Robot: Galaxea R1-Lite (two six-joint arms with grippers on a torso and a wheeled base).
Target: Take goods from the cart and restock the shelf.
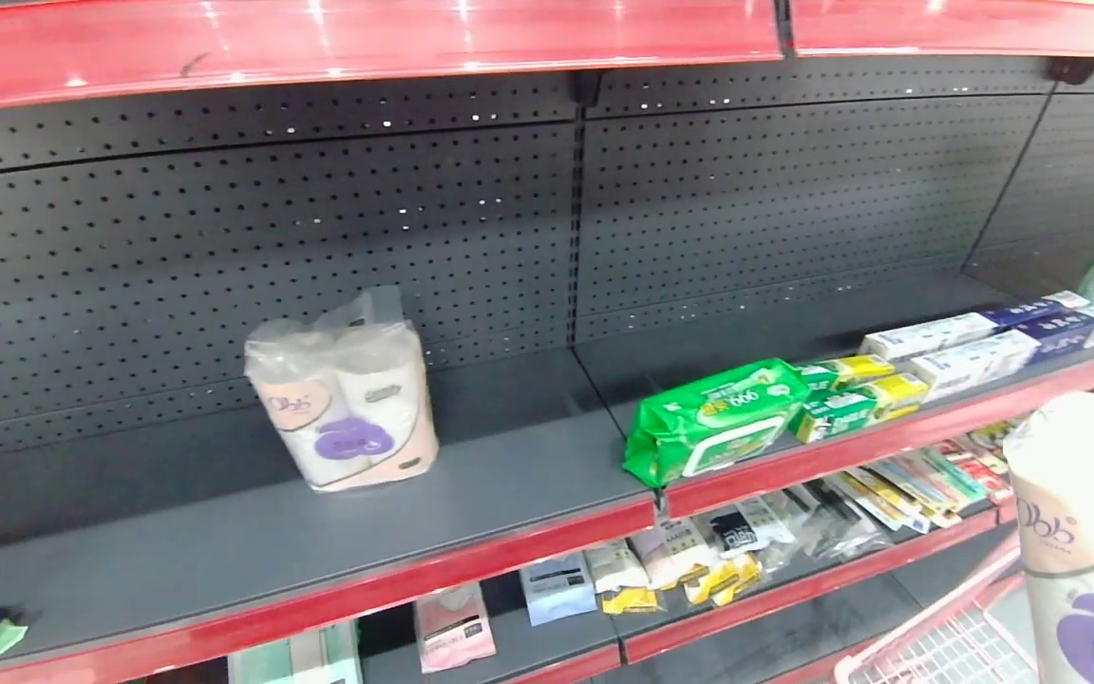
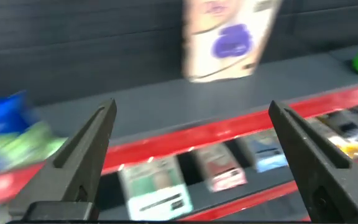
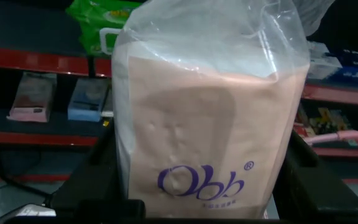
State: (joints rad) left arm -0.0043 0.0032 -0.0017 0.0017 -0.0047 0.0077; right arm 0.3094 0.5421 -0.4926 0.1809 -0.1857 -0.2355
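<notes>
Nearest the camera, the right hand [image 3: 202, 134] grasps a pack of toilet rolls [image 3: 210, 93], one finger pressed to each flank. The pack is a soft, peach-toned bundle in clear film with purple print, its loose wrap bunched at the top. The head view shows it upright above the pink wire cart [image 1: 927, 636], low and off to the right of the shelf [image 1: 471, 465] it is meant for. The left hand [image 2: 191, 106] hangs released and carries nothing, in front of the shelf's red front lip. Farther in, a second pack [image 1: 343, 394] of the same make stands on the grey shelf board, with bare board on both sides of it. To its right lie a green wipes packet [image 1: 708, 418] and rows of toothpaste boxes [image 1: 946, 347], and the black pegboard back [image 1: 319, 218] closes the scene. The risks look plain enough: the slick film and yielding rolls could let the pack slide or twist in the grip. A low approach could catch its base on the red lip, and setting it down too close could topple the pack already standing there.
</notes>
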